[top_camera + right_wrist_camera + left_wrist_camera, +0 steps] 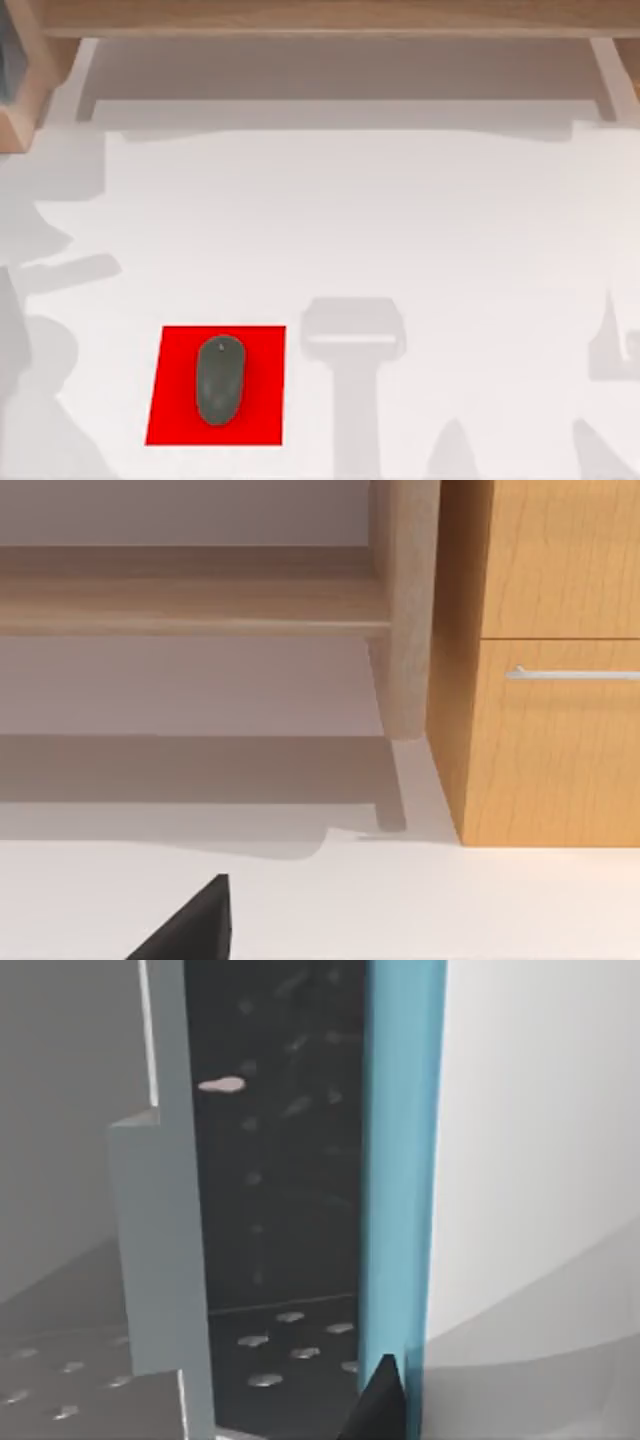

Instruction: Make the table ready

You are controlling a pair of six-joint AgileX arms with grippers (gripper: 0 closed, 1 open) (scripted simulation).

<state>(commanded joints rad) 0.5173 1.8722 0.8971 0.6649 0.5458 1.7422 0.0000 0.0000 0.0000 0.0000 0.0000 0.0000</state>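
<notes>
Tabletop (pixel 400 230): plain white. Mat (pixel 265 385): solid red (7 o'clock), carrying a dark grey mouse (pixel 220 378). Shelf (pixel 330 18): light-brown woodgrain.

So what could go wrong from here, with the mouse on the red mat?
The mouse lies loose on the red mat near the table front edge, so a low sweep could knock it off. The wooden shelf spans the back, and the drawer unit stands beside it; a reach there could hit either.
</notes>
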